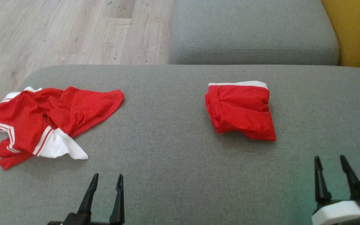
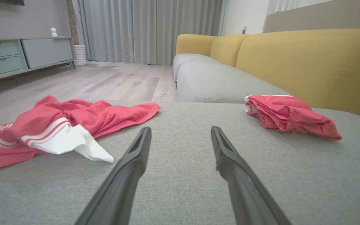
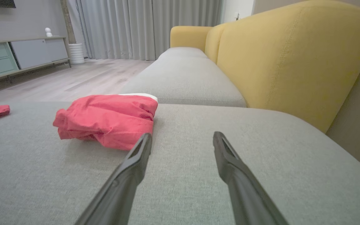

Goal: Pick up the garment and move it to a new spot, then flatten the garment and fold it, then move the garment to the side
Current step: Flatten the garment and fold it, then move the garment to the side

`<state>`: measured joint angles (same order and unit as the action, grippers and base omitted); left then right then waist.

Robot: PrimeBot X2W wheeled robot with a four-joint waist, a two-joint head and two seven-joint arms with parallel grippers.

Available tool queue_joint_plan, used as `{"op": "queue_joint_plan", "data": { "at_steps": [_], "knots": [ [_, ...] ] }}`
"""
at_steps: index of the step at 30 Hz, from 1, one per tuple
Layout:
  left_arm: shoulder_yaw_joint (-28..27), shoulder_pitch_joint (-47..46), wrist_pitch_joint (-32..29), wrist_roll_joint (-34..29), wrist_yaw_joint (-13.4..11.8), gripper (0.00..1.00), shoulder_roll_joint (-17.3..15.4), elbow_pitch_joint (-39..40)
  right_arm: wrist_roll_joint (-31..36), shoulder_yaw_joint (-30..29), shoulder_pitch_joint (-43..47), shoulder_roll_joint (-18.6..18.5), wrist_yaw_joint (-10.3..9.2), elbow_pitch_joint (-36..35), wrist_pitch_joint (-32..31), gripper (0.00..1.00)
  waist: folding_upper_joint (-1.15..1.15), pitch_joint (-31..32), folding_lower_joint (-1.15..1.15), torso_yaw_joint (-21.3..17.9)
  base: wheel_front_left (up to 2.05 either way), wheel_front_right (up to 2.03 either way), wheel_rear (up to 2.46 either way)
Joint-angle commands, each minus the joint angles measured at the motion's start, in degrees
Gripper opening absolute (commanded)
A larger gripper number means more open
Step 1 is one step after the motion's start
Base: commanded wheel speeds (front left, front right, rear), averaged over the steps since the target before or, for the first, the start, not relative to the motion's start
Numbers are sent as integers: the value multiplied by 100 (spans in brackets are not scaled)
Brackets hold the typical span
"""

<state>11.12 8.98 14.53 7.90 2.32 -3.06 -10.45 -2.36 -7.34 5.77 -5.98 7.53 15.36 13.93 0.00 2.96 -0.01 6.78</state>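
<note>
Pick-up step apparently pending: crumpled red-and-white garment (image 1: 52,122) lies at middle left on the grey sofa cushion (image 1: 167,131), folded red garment (image 1: 241,111) right of centre, left gripper (image 1: 108,176) and right gripper (image 1: 330,157) both spread, empty, at bottom edge; next, reach up-left and pinch an edge.

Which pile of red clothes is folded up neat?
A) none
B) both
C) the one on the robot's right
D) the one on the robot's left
C: the red pile on the right sits in a tidy folded square, while the red and white shirt on the left lies crumpled.
</note>
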Motion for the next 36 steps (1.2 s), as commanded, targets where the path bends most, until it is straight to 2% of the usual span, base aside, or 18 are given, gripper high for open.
{"op": "queue_joint_plan", "data": {
  "at_steps": [1, 18, 23, 30, 36],
  "knots": [
    [-297, -208, 47, -70, 28, 100, 18, 95, 66, 166, -74, 0, -4, -26, 99, 100, 0, 6, 1, -16, 0, 0, 0],
    [-376, -298, 47, -70, 73, 100, 18, -4, -55, 391, -166, 166, -4, 159, 106, 100, 0, -69, 1, -78, 0, 0, 0],
    [-349, -291, 47, -60, 64, 100, 18, 26, -647, 532, -444, 107, -4, 264, 27, 100, 0, -144, 1, -52, 0, 0, 0],
    [-239, -450, 47, -69, 99, 100, 18, 71, -1926, 489, -1551, -368, -4, -95, -1426, 100, 0, -546, 1, 113, 0, 0, 0],
    [34, -695, 47, -6, 106, 100, 18, 37, -2394, 268, -2447, -486, -4, 400, -2963, 100, 0, -941, 1, 472, 0, 0, 0]
  ]
}}
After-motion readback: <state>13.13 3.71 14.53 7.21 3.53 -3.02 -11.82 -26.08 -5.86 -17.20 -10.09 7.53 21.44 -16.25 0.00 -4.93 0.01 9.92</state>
